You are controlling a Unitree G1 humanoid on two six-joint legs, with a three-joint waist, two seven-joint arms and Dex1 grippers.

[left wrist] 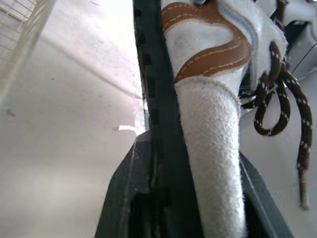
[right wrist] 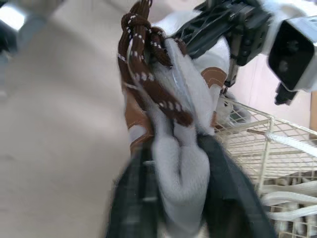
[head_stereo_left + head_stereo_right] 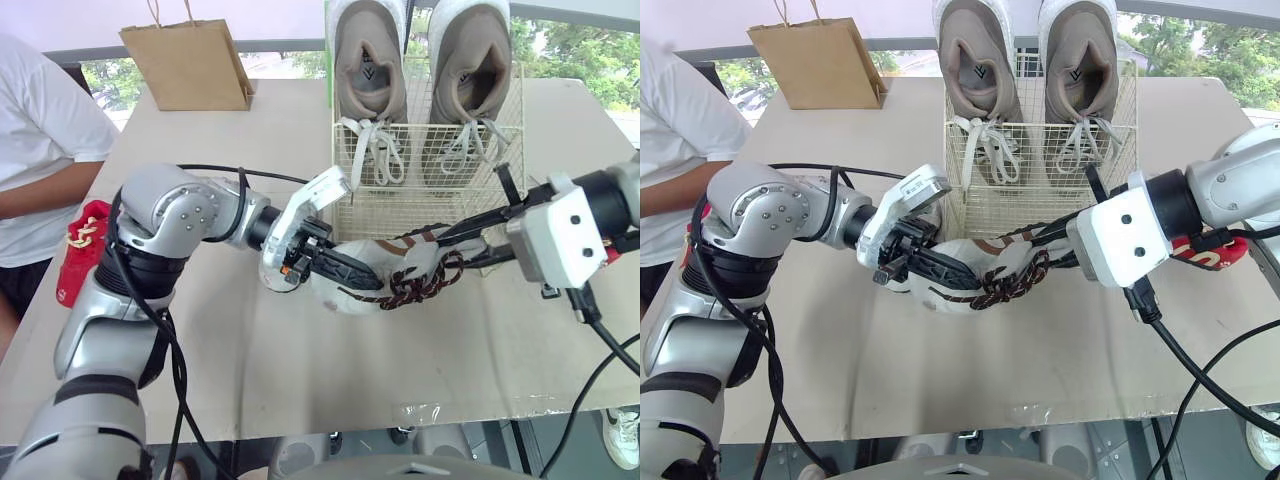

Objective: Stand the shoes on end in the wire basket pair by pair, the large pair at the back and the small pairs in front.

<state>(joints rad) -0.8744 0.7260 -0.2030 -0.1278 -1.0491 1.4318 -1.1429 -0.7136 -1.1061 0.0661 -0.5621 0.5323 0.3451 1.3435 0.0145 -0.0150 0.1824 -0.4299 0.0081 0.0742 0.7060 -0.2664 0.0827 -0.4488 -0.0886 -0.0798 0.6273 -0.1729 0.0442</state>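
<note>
**Item list: small white shoe held by both grippers, near side of basket**

1. Table [image 3: 300, 370]: beige top, carries most items below.
2. Person [image 3: 40, 130]: white tee, seated at far L edge of table, forearm resting on it.
3. Wire basket [image 3: 400, 212]: cream mesh, centre-far of table. The front section is seen through the mesh w/ no shoes in it.
4. Large pair: two beige trainers, L one [image 3: 369, 70] and R one [image 3: 470, 60]. Stood on end side by side at back of basket, heels up, white laces hanging down.
5. Paper bag [image 3: 190, 65]: brown, upright, far L of basket, well apart from it.
6. White shoe [image 3: 420, 262]: small, tan trim, brown laces [image 3: 410, 288]. On its side btwn the two grippers, just near of basket's front wall and outside it. Held clear of the table.
7. L gripper [image 3: 360, 275]: fingers clamped on the white shoe's L end.
8. R gripper [image 3: 450, 245]: fingers pinched on the soft collar by the laces.
9. Red shoe [image 3: 82, 250]: L table edge, beside person.
10. Second red shoe [image 3: 1205, 250]: R side, partly hidden behind R arm.
</note>
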